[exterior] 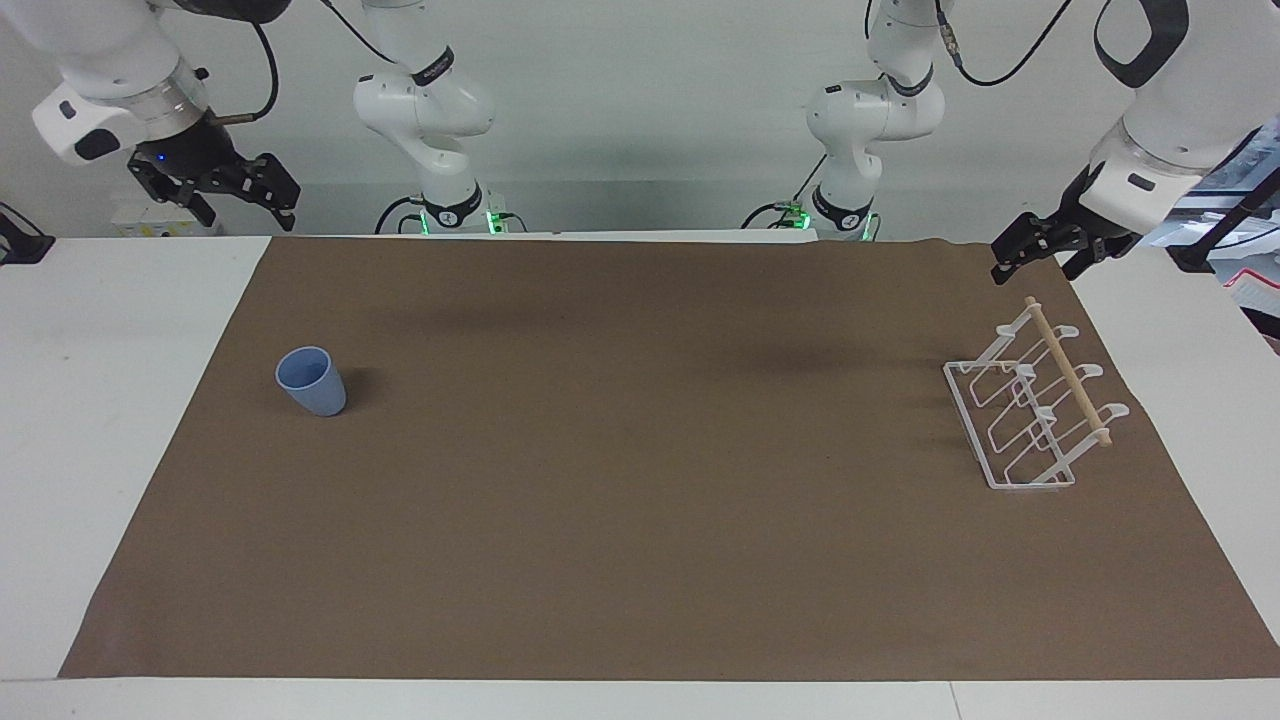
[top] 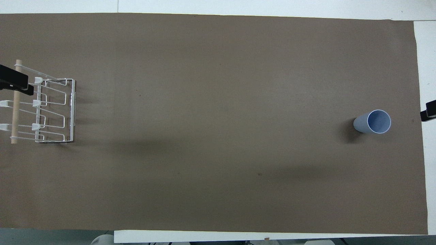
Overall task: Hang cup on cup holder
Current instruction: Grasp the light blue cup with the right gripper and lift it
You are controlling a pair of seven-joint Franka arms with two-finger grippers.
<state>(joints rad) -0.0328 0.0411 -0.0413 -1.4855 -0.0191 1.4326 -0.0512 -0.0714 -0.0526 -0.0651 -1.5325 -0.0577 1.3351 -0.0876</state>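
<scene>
The light-blue cup (exterior: pixel 312 381) stands upright, mouth up, on the brown mat at the right arm's end of the table; it also shows in the overhead view (top: pixel 373 121). The white wire cup holder (exterior: pixel 1030 412) with its wooden dowel stands at the left arm's end (top: pixel 51 110), and nothing hangs on it. My right gripper (exterior: pixel 222 200) hangs open and empty in the air over the white table's edge, well apart from the cup; only its tip shows in the overhead view (top: pixel 430 114). My left gripper (exterior: pixel 1045 255) hangs open and empty over the mat's edge beside the holder (top: pixel 15 83).
The brown mat (exterior: pixel 640 480) covers most of the white table (exterior: pixel 110 330). Between the cup and the holder lies only bare mat. The arms' bases stand at the table's robot edge.
</scene>
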